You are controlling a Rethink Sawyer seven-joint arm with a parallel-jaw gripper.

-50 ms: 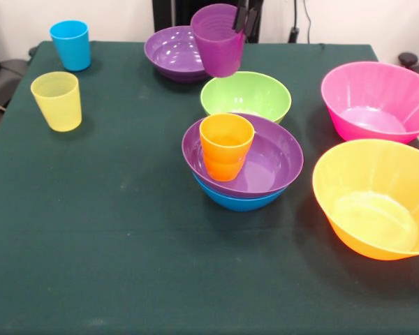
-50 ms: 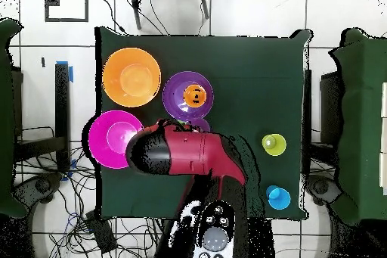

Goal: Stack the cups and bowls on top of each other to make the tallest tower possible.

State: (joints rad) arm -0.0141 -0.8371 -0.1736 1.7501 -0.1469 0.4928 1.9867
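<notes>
While the gripper [image 1: 246,15] holds the purple cup [image 1: 218,40] by its rim, fingers clamped, aloft behind the tower [image 1: 241,162], the orange cup [image 1: 225,146] sits off-centre there; a misaligned drop could tip both cups off.

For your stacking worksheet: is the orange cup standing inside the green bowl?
No, the orange cup stands in the purple bowl atop the blue bowl.
</notes>
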